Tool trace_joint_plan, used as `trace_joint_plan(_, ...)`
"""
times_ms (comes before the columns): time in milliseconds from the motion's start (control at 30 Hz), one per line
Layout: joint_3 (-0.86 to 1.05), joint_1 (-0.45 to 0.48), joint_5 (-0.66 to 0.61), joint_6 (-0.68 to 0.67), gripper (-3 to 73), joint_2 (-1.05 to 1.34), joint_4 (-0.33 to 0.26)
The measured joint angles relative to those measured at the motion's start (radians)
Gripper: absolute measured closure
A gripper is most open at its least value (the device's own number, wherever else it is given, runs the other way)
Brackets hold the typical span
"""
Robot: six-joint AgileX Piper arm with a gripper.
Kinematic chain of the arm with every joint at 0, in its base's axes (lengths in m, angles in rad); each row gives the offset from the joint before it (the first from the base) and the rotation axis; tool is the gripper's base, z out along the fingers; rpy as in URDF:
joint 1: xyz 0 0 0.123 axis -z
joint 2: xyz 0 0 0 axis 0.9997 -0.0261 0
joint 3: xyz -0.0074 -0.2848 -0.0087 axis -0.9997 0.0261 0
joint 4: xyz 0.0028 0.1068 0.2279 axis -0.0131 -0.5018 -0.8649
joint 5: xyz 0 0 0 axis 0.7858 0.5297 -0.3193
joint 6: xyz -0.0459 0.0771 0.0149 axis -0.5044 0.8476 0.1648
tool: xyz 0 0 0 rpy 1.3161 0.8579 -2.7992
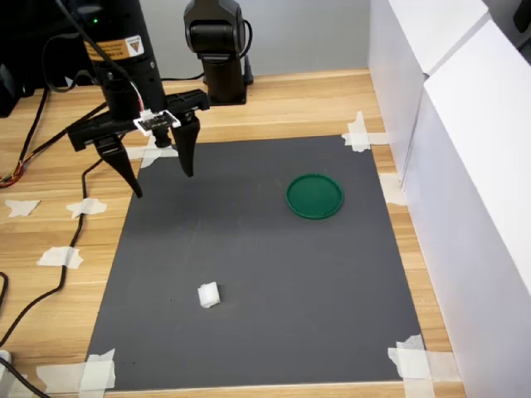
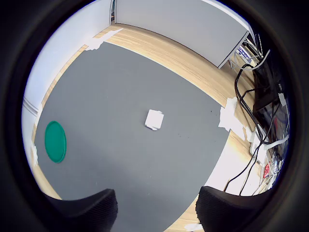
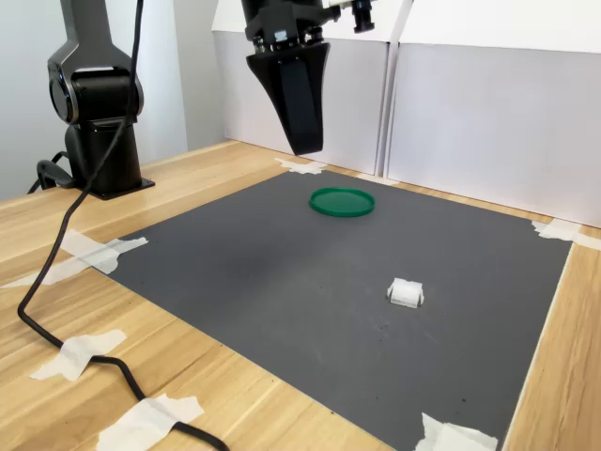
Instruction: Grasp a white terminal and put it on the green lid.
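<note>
**Hovering open above the far left of the mat, clear of the terminal**

Hanging over the far left corner of the dark grey rectangular mat [image 1: 265, 274] in the first exterior view, the black two-fingered gripper [image 1: 159, 172] is holding its jaws spread wide apart with nothing between them. Its fingertips are pointing downward and are floating above the mat, touching nothing.

Moving rightward and toward the camera in the first exterior view, the tiny white blocky plastic terminal [image 1: 208, 295] is lying on the mat near the front edge, well apart from the gripper and not under it. In the wrist view the terminal [image 2: 154, 120] is sitting near the middle of the picture, with the two dark fingertips [image 2: 87, 210] showing at the edge of the frame, wide apart and away from it.

Further right in the first exterior view, the flat round dark-green plastic lid [image 1: 314, 196] is resting on the mat, empty, well apart from both the terminal and the gripper. In the second exterior view the gripper [image 3: 300, 141] is showing higher up in the picture than the lid, while the terminal [image 3: 406, 293] is lying nearer the camera, to the right.

White tape strips [image 1: 358, 133] are holding the mat's corners to the light wooden table [image 1: 50, 224].
</note>
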Motion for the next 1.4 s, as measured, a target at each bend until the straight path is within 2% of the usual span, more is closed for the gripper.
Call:
trace_joint_plan(233,-0.134,0.0,-0.091,-0.013,-1.9,-0.057,-0.049)
trace_joint_plan(600,-0.249,0.0,-0.134,-0.009,-1.9,-0.163,-0.07)
trace_joint_plan(900,-0.311,-0.08,-0.152,0.047,-0.8,-0.287,0.003)
trace_joint_plan(1400,-0.318,-0.112,-0.046,0.108,0.1,-0.418,0.034)
